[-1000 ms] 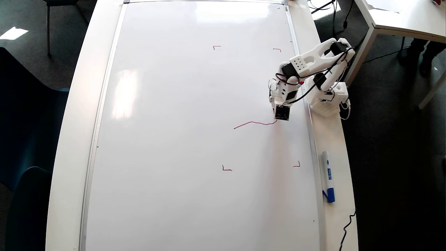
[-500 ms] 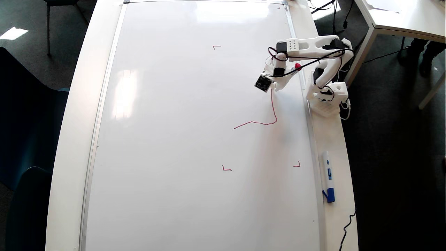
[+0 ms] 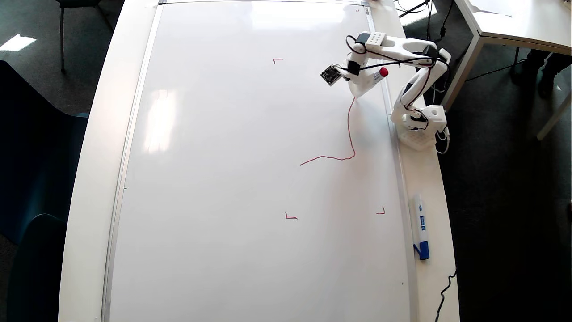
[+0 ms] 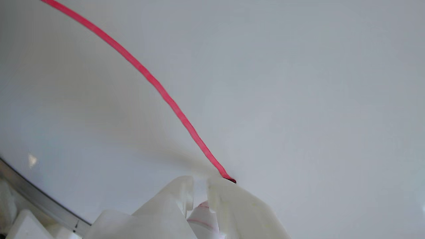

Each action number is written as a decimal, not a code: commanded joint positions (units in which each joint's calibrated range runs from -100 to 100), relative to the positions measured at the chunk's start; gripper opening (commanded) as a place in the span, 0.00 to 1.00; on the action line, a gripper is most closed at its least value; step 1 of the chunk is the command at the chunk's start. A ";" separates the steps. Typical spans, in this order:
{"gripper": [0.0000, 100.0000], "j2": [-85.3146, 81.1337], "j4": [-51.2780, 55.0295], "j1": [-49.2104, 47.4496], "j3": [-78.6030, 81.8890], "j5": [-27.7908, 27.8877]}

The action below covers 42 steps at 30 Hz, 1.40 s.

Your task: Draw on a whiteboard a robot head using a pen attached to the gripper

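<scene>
The pen [image 3: 373, 78] is being clamped in the hand [image 3: 357, 93], its tip being pressed on the whiteboard [image 3: 223, 179] at the red line's [image 3: 350, 129] upper end.

Around my fingers [image 3: 356, 95]: bare whiteboard [image 3: 223, 179] on every side in the overhead view, nothing standing on it.
Toward the board's middle: wide, flat and free.
Just beside my fingers, toward my base: the board's silver frame [image 4: 36, 196], a low edge.
Past the frame: my own base [image 3: 420, 127] stands on the counter [image 3: 429, 179], blocking that side.
Farther along the counter strip: a blue-capped marker [image 3: 420, 226] lies flat, well apart from my fingers.
</scene>
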 commanded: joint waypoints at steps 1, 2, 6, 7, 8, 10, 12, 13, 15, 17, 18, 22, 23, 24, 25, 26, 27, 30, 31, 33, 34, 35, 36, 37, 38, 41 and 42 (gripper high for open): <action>0.01 -0.11 -0.71 1.92 -3.27 0.20; 0.01 0.14 -2.27 2.36 -3.45 0.20; 0.01 4.75 -6.53 3.54 -4.91 0.25; 0.01 6.18 -6.53 3.69 -5.99 0.25; 0.01 7.52 -6.53 3.54 -7.27 0.25; 0.01 9.79 -6.53 3.17 -9.81 0.25; 0.01 12.72 -6.53 1.77 -13.26 0.25; 0.01 13.56 -6.53 1.26 -14.07 0.25; 0.01 14.99 -6.62 0.23 -15.80 0.20; 0.01 17.25 -6.62 -1.39 -18.98 0.03; 0.01 18.00 -6.62 -1.91 -20.07 -0.02; 0.01 22.20 -6.62 -4.49 -25.33 -0.23; 0.01 22.95 -6.62 -4.93 -26.42 -0.29; 0.01 23.71 -6.62 -5.30 -27.51 -0.29; 0.01 25.13 -6.62 -5.89 -29.69 -0.34; 0.01 25.97 -6.62 -6.26 -30.78 -0.34; 0.01 26.64 -6.62 -6.55 -31.78 -0.34; 0.01 29.66 -6.62 -8.10 -35.95 -0.34; 0.01 30.50 -6.62 -8.47 -37.04 -0.34; 0.01 32.01 -6.62 -9.06 -39.40 -0.34; 0.01 33.69 -6.62 -9.79 -41.76 -0.34; 0.01 34.36 -6.62 -10.16 -42.85 -0.34; 0.01 34.94 -6.62 -10.60 -43.85 -0.34; 0.01 35.61 -6.62 -11.04 -44.85 -0.34; 0.01 36.20 -6.62 -11.41 -45.85 -0.34; 0.01 38.38 -6.62 -12.59 -49.75 -0.34; 0.01 38.88 -6.62 -12.89 -50.57 -0.34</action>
